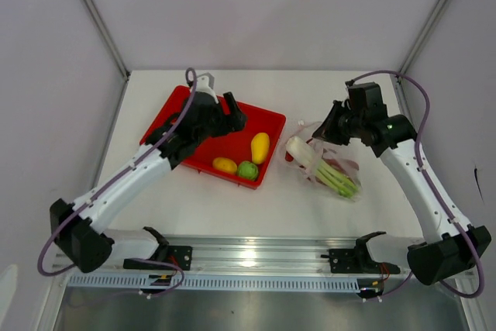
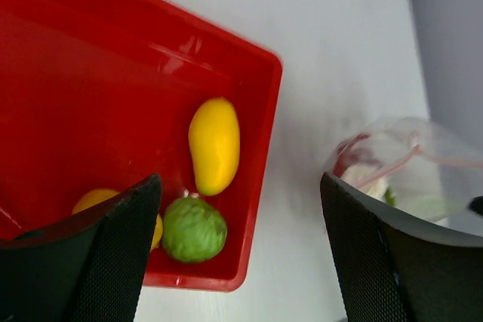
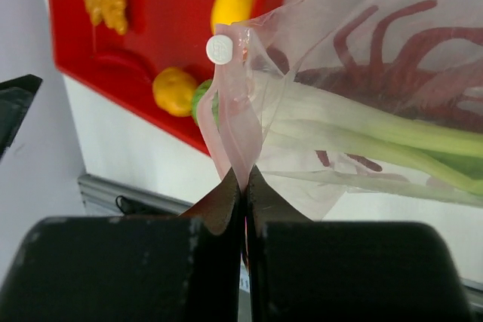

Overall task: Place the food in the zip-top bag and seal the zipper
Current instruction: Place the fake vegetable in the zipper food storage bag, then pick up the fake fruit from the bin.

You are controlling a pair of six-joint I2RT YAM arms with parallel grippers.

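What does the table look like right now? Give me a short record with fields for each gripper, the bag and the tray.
left gripper: open, holding nothing, above the red tray
right gripper: shut on the zipper at the mouth of the zip-top bag
in bag: leek, red chillies
in tray: long yellow fruit, rounder yellow fruit, green fruit, orange ruffled piece
bag mouth: looks open, not sealed
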